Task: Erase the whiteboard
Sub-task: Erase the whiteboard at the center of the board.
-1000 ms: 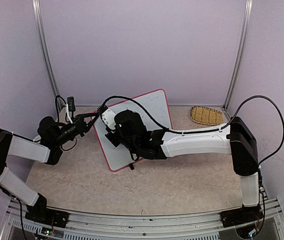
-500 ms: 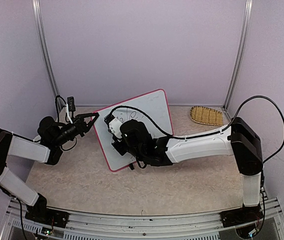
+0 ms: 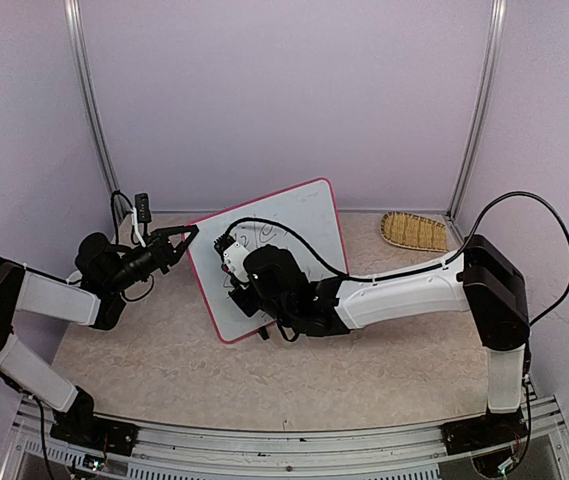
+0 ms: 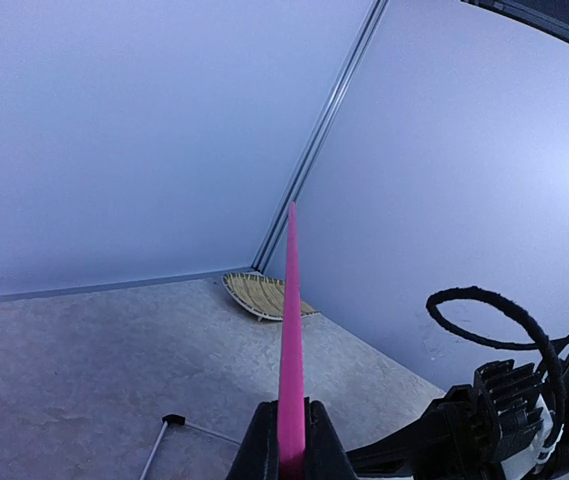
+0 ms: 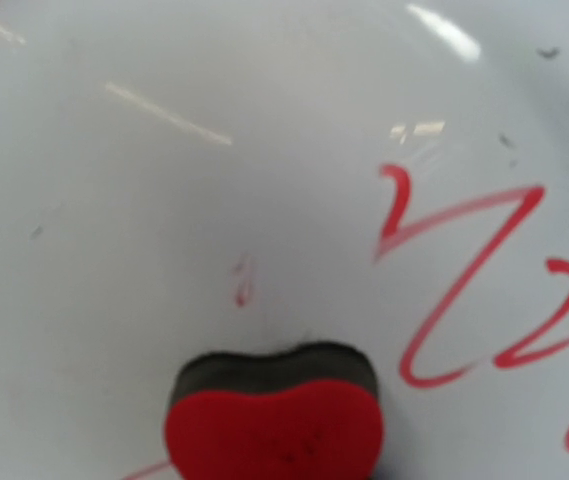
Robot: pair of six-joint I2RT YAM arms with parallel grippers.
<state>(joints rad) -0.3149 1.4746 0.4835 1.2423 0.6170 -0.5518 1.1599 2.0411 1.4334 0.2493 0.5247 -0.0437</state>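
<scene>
The whiteboard (image 3: 299,212), white with a pink-red frame, stands tilted on the table. My left gripper (image 3: 190,232) is shut on its left frame edge, and that pink frame (image 4: 289,320) rises edge-on from between my left fingers (image 4: 261,445). My right gripper (image 3: 234,278) is shut on a red heart-shaped eraser (image 5: 274,425) whose dark felt side presses against the whiteboard (image 5: 164,200). The eraser hides the right fingers in the wrist view. Red marker scrawl (image 5: 464,290) lies to the right of the eraser, and a small red smear (image 5: 242,285) sits just above it.
A woven straw tray (image 3: 414,230) lies at the back right by the wall, also seen as the straw tray (image 4: 259,293). A black-tipped wire foot (image 4: 172,421) rests on the table behind the board. The right arm's cable (image 3: 294,232) loops across the board's face.
My right gripper has slid the eraser down the board toward its near left part, uncovering scrawl near the top. The left gripper and the board have stayed put.
</scene>
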